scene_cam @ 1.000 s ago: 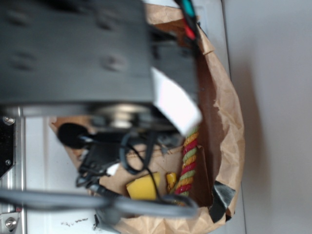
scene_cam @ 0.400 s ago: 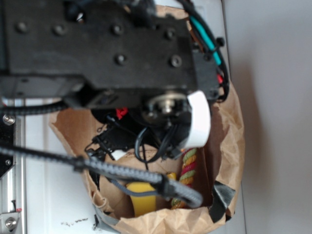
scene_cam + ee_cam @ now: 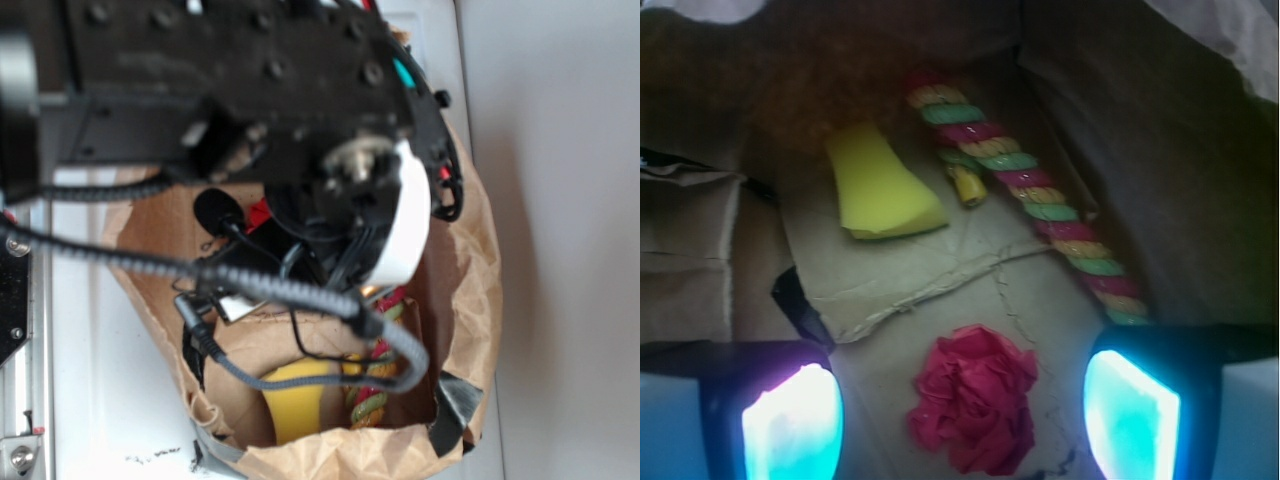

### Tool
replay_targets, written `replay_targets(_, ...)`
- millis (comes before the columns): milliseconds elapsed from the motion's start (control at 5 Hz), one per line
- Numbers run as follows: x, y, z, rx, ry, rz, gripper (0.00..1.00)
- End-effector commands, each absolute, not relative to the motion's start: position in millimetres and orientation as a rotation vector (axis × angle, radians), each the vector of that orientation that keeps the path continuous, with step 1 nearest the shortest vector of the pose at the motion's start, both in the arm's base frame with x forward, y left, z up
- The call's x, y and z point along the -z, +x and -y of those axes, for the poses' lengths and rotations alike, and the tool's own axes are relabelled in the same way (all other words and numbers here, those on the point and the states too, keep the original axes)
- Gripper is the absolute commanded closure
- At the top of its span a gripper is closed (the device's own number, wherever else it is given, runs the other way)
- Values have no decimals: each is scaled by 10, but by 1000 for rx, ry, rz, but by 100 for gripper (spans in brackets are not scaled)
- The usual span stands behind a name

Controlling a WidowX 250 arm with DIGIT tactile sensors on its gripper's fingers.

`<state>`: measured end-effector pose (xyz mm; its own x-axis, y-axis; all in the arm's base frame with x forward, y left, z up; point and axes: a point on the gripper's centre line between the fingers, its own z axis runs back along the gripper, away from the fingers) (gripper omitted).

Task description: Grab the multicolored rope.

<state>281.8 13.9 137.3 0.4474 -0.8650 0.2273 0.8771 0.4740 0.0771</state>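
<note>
The multicolored rope (image 3: 1025, 190), a thick twisted cord of red, green and yellow strands, lies on the floor of a brown paper bag, running from the far centre to the right side by the bag wall. In the exterior view only a short piece of it (image 3: 378, 392) shows below the arm. My gripper (image 3: 960, 415) is open and empty, held above the bag floor. The red ruffled cloth ball (image 3: 975, 395) lies between its fingers, below them. The rope's near end lies just beyond the right finger (image 3: 1130, 415).
A yellow sponge wedge (image 3: 880, 185) lies left of the rope and also shows in the exterior view (image 3: 300, 400). A small yellow piece (image 3: 967, 185) sits by the rope. The brown paper bag's walls (image 3: 470, 250) close in on all sides. The arm and cables (image 3: 300, 290) cover most of the bag.
The arm has swung further over the bag and lower into it, covering more of the rope. The rope and the sponge have not moved.
</note>
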Motion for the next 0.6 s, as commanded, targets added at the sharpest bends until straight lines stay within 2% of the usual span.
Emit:
replay_targets(0,-1565,2860,-104,1100,1,285,0)
replay_targets(400,-1584,3080,-172,1059,60,306,0)
